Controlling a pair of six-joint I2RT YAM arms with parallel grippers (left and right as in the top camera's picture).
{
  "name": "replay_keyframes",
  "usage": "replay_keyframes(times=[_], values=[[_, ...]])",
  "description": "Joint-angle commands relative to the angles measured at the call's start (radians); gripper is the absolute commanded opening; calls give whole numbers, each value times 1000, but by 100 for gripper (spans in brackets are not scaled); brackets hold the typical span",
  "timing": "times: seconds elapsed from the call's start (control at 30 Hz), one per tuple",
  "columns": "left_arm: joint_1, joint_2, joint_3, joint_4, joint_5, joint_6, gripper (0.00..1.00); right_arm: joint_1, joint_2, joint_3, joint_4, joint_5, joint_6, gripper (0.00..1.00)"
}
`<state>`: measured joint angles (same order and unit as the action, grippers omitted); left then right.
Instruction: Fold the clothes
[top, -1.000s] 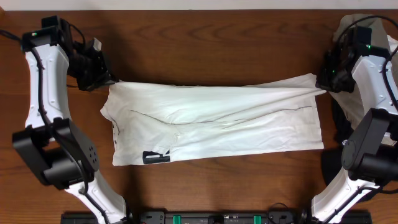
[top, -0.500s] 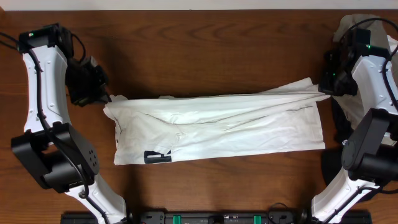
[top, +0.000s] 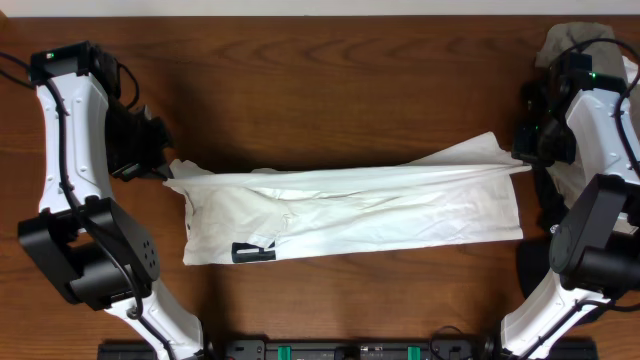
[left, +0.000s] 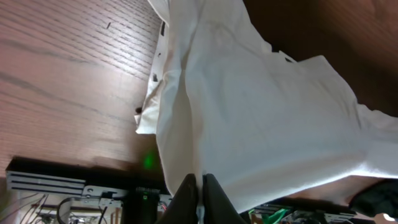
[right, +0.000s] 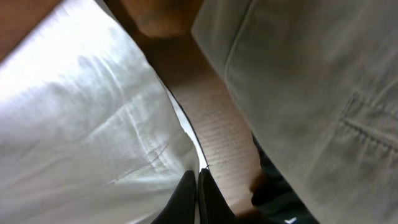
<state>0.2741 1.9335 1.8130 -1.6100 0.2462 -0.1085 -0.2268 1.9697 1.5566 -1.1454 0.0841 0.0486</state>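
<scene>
The white T-shirt (top: 350, 215) lay stretched along the middle of the surface, from near the left edge to near the right. Its black print (top: 252, 252) showed at the near-left corner. The left jaws were pinched shut on the shirt's far-left corner, as the left wrist view showed, with white cloth (left: 249, 112) hanging away from them. The right jaws were closed on the far-right corner, just beside the grey-olive garment (right: 311, 81) heaped at the right edge.

The step in hand looked like folding the far edge over towards the near edge. To do it well, both arms probably needed to travel together and keep the lifted edge taut and level. The edge should then be laid along the near hem before either grip let go, without dragging the lower layer. The right end stood a little farther back, so the right arm (top: 600, 110) likely had to catch up.

Compared with a second earlier, the left arm (top: 75, 120) had carried its corner clearly towards the near edge. The visible band of shirt had narrowed, and the right corner had shifted only slightly.
</scene>
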Motion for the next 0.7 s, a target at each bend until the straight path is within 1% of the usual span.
replay_keyframes(times=[0.0,0.23,0.47,0.53,0.57,0.6,0.67], values=[[7,-10,-6,-40,-70,-10,6,-12,-26,-1,-20,33,-21,5],[6,-9,-62,-29,-84,-21,6,-12,-26,-1,-106,32,-20,4],[6,-10,-104,-15,-82,-28,6,-8,-26,-1,-110,8,-20,4],[5,-9,-104,-15,-81,-29,6,-8,-26,-1,-106,-52,-21,9],[5,-10,-104,-15,-81,-29,6,-8,-26,-1,-108,-76,-22,10],[4,-10,-104,-15,-81,-28,6,-8,-26,-1,-117,-121,-40,12],[4,-9,-104,-15,-79,-28,6,-8,-26,-2,-146,-191,-79,18]])
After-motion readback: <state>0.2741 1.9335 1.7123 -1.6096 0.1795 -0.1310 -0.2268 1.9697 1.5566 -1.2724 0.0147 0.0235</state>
